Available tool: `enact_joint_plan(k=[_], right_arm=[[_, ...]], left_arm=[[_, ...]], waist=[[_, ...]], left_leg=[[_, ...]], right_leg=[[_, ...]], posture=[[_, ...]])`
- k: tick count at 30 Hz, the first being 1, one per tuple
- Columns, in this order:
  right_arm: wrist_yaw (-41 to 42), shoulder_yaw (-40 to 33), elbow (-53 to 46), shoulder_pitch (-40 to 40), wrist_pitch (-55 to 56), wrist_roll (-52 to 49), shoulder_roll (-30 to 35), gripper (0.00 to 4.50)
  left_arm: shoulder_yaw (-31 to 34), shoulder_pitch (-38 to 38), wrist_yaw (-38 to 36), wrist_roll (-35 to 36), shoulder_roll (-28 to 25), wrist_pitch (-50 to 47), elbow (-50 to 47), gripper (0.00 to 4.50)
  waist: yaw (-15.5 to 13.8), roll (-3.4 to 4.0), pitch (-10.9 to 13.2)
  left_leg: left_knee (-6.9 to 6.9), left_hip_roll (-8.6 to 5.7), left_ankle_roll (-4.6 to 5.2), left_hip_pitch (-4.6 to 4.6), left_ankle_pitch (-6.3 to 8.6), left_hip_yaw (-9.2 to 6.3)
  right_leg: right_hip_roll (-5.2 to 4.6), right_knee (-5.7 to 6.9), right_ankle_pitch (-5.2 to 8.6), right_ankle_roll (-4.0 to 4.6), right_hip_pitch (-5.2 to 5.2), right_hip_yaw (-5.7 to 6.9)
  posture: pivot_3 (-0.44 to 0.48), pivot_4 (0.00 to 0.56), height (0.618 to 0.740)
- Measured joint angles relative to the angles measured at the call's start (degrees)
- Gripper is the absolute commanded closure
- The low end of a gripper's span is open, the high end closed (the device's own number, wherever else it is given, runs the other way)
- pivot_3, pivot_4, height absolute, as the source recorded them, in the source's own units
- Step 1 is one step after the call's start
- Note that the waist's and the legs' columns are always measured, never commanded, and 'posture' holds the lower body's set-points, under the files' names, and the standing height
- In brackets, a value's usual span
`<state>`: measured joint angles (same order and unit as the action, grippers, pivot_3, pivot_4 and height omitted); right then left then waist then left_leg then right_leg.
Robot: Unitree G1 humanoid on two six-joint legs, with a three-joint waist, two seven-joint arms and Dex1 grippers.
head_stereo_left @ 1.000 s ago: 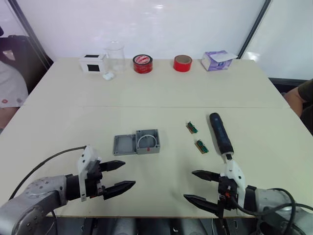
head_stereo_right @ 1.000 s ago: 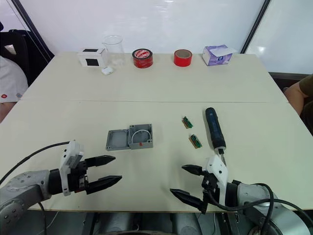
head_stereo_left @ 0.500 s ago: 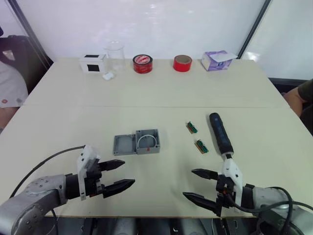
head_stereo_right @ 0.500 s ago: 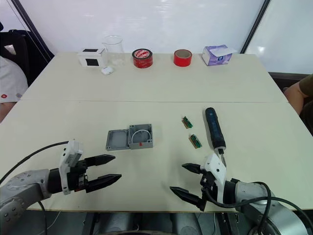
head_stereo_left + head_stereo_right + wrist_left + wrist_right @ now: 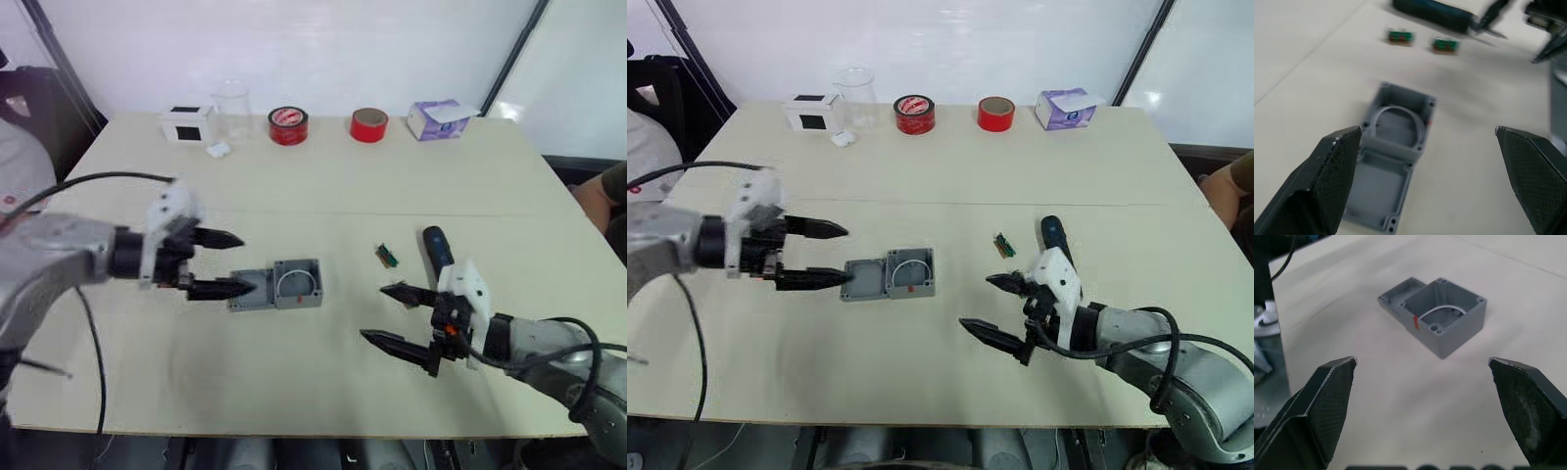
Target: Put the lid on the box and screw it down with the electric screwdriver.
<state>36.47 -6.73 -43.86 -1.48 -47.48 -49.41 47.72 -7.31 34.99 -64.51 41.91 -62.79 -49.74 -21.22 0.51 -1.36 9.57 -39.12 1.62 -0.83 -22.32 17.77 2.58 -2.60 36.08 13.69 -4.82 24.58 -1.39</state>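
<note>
Near the middle of the head views, on the table: the lid lying inner face up, touching the left side of the box, itself open side up with a white ring inside. At left-centre, left gripper spread wide, lower fingertip at the lid's left edge. At lower right, right gripper also spread, above the tabletop. Right of centre, just behind that gripper, the electric screwdriver, with a small green board beside it.
</note>
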Motion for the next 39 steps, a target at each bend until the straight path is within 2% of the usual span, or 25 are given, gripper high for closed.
enact_joint_plan(k=[3,6,11,21,22,24,26,27,32,39], right_arm=[[0.92,1.39,-0.23,1.34,-0.63,0.91,2.01,0.00],[1.02,2.17,-0.71,3.48,-1.15,1.07,2.90,0.00],[-1.19,4.05,-1.04,6.26,-3.02,1.58,2.74,0.00],[-5.54,4.30,-2.37,4.70,-4.07,2.04,0.46,0.00],[-5.86,4.23,-2.46,4.14,-4.06,2.17,0.17,0.00],[-6.26,4.23,-2.60,3.55,-4.01,2.46,-0.39,0.00],[-6.73,4.12,-2.65,2.96,-3.78,2.91,-0.58,0.00],[-6.95,4.02,-2.66,2.49,-3.74,3.09,-0.62,0.00],[-7.67,3.79,-3.27,1.72,-3.71,3.15,-1.21,0.00],[-7.86,2.92,-3.27,1.14,-3.72,2.91,-1.29,0.00]], left_arm=[[-10.51,9.08,-6.78,-6.82,3.07,1.43,2.49,0.02],[-17.77,14.58,-9.52,-12.10,7.48,1.69,5.34,0.02],[-27.19,18.26,-10.32,-21.69,14.01,3.05,9.62,0.02],[-33.37,19.44,-9.67,-31.54,23.21,4.05,15.79,0.02],[-33.91,19.46,-9.61,-32.52,23.79,4.12,16.28,0.52],[-34.03,19.45,-9.28,-33.53,24.48,4.11,16.87,1.04],[-34.03,19.45,-9.27,-34.22,24.64,4.12,16.77,1.90],[-34.03,19.44,-9.32,-34.60,24.59,4.15,16.73,2.17],[-34.22,19.05,-10.14,-37.19,24.39,6.23,16.75,4.37],[-33.89,19.31,-11.92,-38.97,24.60,8.41,17.94,4.45]], waist=[[0.02,-0.01,0.01],[0.04,-0.03,0.01],[0.06,-0.03,0.02],[-0.14,-0.03,0.02],[-0.07,-0.03,0.02],[0.07,-0.03,0.02],[0.15,-0.03,0.02],[0.10,-0.03,0.02],[0.04,-0.03,0.02],[-0.06,-0.02,-0.02]], left_leg=[[-0.05,-0.01,0.09,-0.04,0.05,0.01],[-0.09,-0.01,0.10,-0.04,0.05,-0.02],[-0.10,0.01,0.10,-0.04,0.05,-0.03],[-0.15,0.00,0.11,-0.08,0.05,-0.08],[-0.15,0.00,0.11,-0.07,0.05,-0.09],[-0.15,0.00,0.11,-0.07,0.05,-0.12],[-0.15,0.02,0.11,-0.05,0.05,-0.23],[-0.15,0.02,0.11,-0.05,0.05,-0.31],[-0.15,0.01,0.11,-0.05,0.05,-0.33],[-0.16,0.00,0.11,-0.03,0.05,-0.35]], right_leg=[[0.01,0.00,0.01,-0.01,0.03,-0.01],[0.03,0.00,0.03,0.02,0.02,-0.01],[0.06,0.03,0.03,0.00,0.02,-0.04],[0.01,0.03,-0.04,-0.18,0.02,-0.04],[0.01,0.04,-0.04,-0.18,0.02,-0.05],[0.03,0.04,-0.04,-0.19,0.02,-0.05],[0.05,0.07,-0.06,-0.21,0.02,-0.05],[0.06,0.08,-0.06,-0.22,0.02,-0.03],[0.05,0.09,-0.06,-0.22,0.02,-0.02],[0.04,0.10,-0.06,-0.22,-0.02,-0.01]], posture=[[0.000,0.150,0.740],[0.000,0.150,0.740],[0.000,0.150,0.740],[0.000,0.150,0.740],[0.000,0.150,0.740],[0.000,0.150,0.740],[0.000,0.150,0.740],[0.000,0.150,0.740],[0.000,0.150,0.740],[0.000,0.150,0.740]])
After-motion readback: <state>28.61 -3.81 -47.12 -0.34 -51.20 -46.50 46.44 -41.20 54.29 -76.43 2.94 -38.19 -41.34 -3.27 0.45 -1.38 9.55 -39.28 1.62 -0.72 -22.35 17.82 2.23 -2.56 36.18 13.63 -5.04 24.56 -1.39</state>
